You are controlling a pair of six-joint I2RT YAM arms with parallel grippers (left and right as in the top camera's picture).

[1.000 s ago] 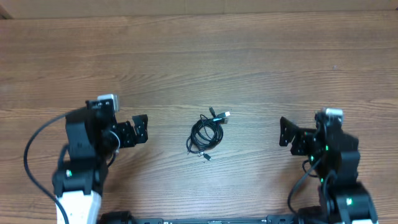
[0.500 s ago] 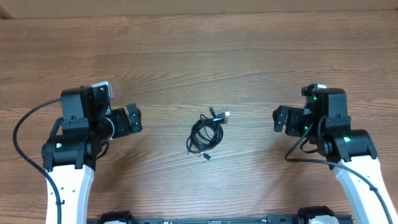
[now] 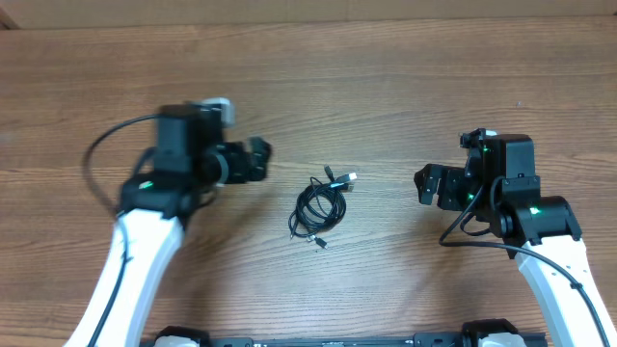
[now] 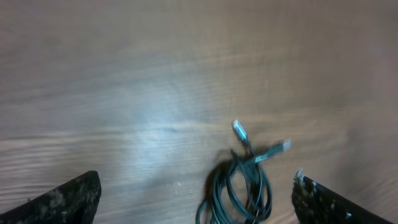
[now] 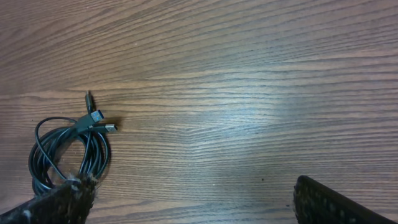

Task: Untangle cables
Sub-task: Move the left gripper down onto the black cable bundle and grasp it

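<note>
Black cables (image 3: pixel 318 207) coiled on wood table (image 3: pixel 434 77); both jaws spread; left seemingly nearer.

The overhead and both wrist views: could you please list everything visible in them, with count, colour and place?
cables: one small coiled bundle, number of cords unclear, black with silver-tipped plugs, middle of the table, between the two hands, touched by neither.
table: one, brown wood grain, fills every view.
arms: two, black upper parts with white lower links, left arm and right arm rising from the near edge.
left hand: one, black, open, left of the bundle.
right hand: one, black, open, right of the bundle.
</note>
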